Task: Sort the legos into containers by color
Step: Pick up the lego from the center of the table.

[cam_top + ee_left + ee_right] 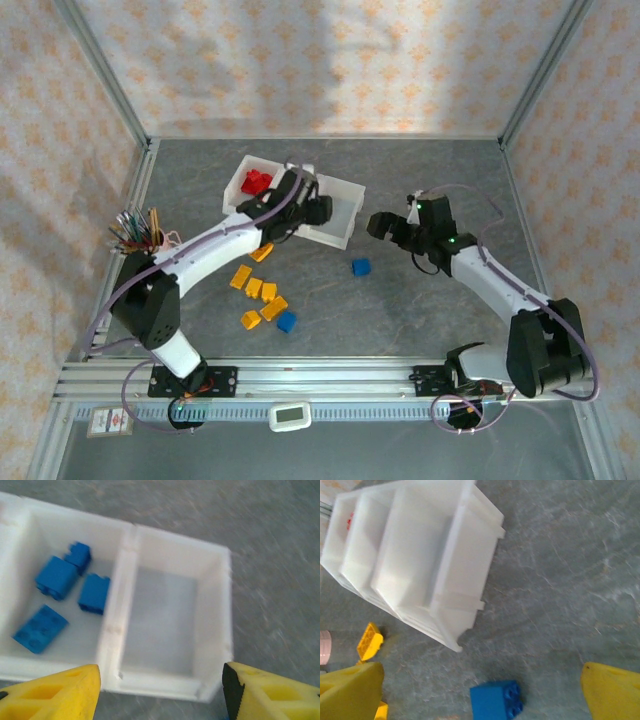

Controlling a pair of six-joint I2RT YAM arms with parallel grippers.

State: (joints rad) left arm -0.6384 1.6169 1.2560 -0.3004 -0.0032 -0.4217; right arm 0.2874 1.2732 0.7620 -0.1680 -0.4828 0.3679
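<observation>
Two grippers noted, both w/ jaws spread wide, nothing gripped.

L gripper (pixel 160 700): held over the containers (pixel 125 595), a 3-compartment white tray set twd the far edge of the desk (pixel 450 180), left of centre. In L wrist view its yellow fingers (pixel 55 692) are seen low in frame, one to each side of the right-end compartment's near wall. Contact w/ the tray can't be made out. Four blue legos (pixel 56 577) are lying in the mid compartment. Red legos (pixel 255 182) are piled in the left-end compartment (top view).

R gripper (pixel 380 225): held just right of the tray, apart from it. In R wrist view one loose blue lego (pixel 496 700) is seen on the desk betw. the two fingers, studs facing right. The gap is far wider than the brick. Top view puts that brick nearer the near edge than the gripper, not touching it.

Approx. six orange legos (pixel 262 295) are scattered on the desk betw. the tray and the near edge, left of centre. One of them is just beside the tray's near wall. Another blue brick (pixel 287 321) is lying just beside the nearest of them.

Pencil cup (pixel 140 235) is stood at the left edge.
</observation>
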